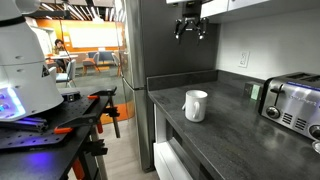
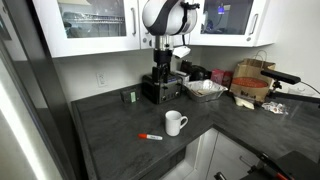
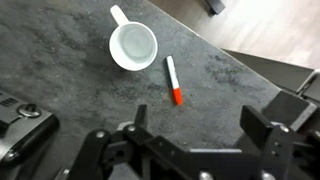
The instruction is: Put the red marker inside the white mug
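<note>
Since the marker has not yet been picked up, the step in hand is judged to be the approach and grasp. In the wrist view, from the left: the white mug stands upright on the dark surface, its mouth open and empty and its handle turned away from the marker. Just beside it to the right, not touching, the red marker lies flat, with its red cap at the end farther from the mug. The fingers are spread wide, holding nothing, well above both items. Recommended: descend straight over the barrel's middle, turn the wrist so the fingers close across the barrel, stay clear of the mug's rim, then lift and release low over the mouth.
</note>
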Available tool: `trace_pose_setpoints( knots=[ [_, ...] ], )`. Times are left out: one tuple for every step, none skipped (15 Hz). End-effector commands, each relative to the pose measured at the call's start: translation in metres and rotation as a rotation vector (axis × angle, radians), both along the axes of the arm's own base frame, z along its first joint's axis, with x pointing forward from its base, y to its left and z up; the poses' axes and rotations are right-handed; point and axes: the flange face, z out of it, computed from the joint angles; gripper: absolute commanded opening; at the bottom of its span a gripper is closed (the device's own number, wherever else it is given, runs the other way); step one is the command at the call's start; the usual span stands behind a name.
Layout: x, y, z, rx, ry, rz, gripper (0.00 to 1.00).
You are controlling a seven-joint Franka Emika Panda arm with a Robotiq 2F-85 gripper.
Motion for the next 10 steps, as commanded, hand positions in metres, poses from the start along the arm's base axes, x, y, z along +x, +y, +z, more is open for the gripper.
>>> trace_pose_setpoints(
  knots=[
    [0.002, -0.001, 0.001, 0.000, 0.001, 0.006, 1.00],
    [0.003, -0.002, 0.003, 0.000, 0.000, 0.009, 1.00],
    [0.003, -0.003, 0.004, 0.000, 0.001, 0.008, 1.00],
    [0.003, -0.003, 0.004, 0.000, 0.002, 0.008, 1.00],
    [0.003, -0.003, 0.004, 0.000, 0.002, 0.008, 1.00],
    [0.003, -0.003, 0.004, 0.000, 0.003, 0.009, 1.00],
    [0.003, -0.003, 0.004, 0.000, 0.003, 0.009, 1.00],
    [0.004, -0.003, -0.001, -0.001, -0.032, 0.030, 1.00],
    [0.005, -0.002, -0.008, -0.005, -0.064, 0.033, 1.00],
    [0.006, 0.001, -0.017, -0.002, -0.113, 0.052, 1.00]
  ],
)
